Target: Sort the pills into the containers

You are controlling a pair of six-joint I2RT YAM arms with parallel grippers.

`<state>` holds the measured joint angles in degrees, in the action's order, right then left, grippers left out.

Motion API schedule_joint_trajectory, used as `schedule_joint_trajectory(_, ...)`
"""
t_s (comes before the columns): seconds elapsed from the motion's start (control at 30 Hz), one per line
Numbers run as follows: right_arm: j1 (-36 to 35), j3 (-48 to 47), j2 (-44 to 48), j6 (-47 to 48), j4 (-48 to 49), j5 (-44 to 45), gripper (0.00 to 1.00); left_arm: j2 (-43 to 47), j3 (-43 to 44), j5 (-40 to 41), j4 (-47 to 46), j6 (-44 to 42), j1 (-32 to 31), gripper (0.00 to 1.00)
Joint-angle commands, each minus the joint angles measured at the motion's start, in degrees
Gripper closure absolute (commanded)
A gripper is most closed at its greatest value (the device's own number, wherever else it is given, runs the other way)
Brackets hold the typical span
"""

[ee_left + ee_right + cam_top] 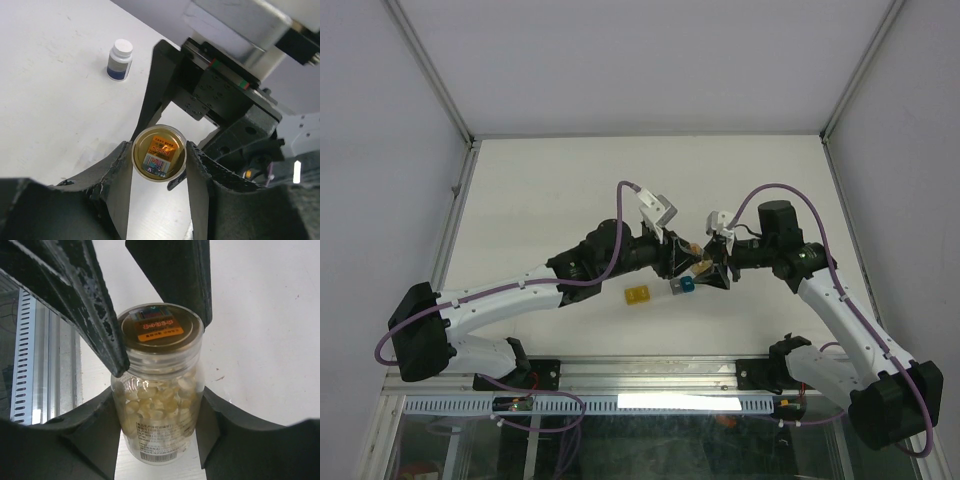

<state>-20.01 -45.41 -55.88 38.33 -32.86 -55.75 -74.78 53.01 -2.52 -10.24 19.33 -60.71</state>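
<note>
**A:** Where's the vial?

**B:** Between my two arms, and it looks held clear of the table [540, 190]. My right fingers [102, 432] are closed on the vial [160, 395], one on each side of the clear body, low down. My left fingers [119, 170] are pinched on the gold lid [159, 152], tight against its rim on both sides.

**A:** And the pills?

**B:** The only pills [150, 407] I can see are inside the vial, packed nearly to the neck. I can't make out any loose ones. The containers [672, 289] lie on the table just beside the vial in the top view, the yellow one [638, 294] to the left and the blue one [686, 285] to the right. A small white-capped bottle [120, 59] stands well apart.

**A:** How will it handle?

**B:** The wall is hard and smooth, so I'd call it slippery. The body could spin in my right grip when the lid turns. It's full, so there's some weight, though not much. I'd grip the lid by its edge and the body lower down, where the wall is straight. The pills look tiny, light and ready to roll. Tipping them gently over a compartment seems safer than pinching them one by one.

**A:** Biggest risk?

**B:** The lid lets go with a jerk and the lot spills across the table.
</note>
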Motion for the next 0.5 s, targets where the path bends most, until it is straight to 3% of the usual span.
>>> schedule_joint_trajectory(0.0, 0.15, -2.23, 1.2, -0.62, 2.54, -1.21, 1.0, 0.36, 1.54, -10.96, -0.18, -12.74, -0.46, 0.73)
schedule_joint_trajectory(0.27, 0.15, -2.23, 1.38, -0.73, 2.54, -1.35, 1.0, 0.35, 0.25, -40.57, 8.71, -57.79, 2.65, 0.82)
schedule_joint_trajectory(0.4, 0.21, -2.21, 1.38, -0.71, 2.55, -1.34, 1.0, -1.88, 4.37, -47.16, 11.5, -59.63, 8.85, 0.82)
schedule_joint_trajectory(0.47, 0.23, -2.23, 1.39, -0.7, 2.54, -1.36, 1.0, -2.79, 6.24, -48.08, 11.23, -57.23, 10.76, 0.72)
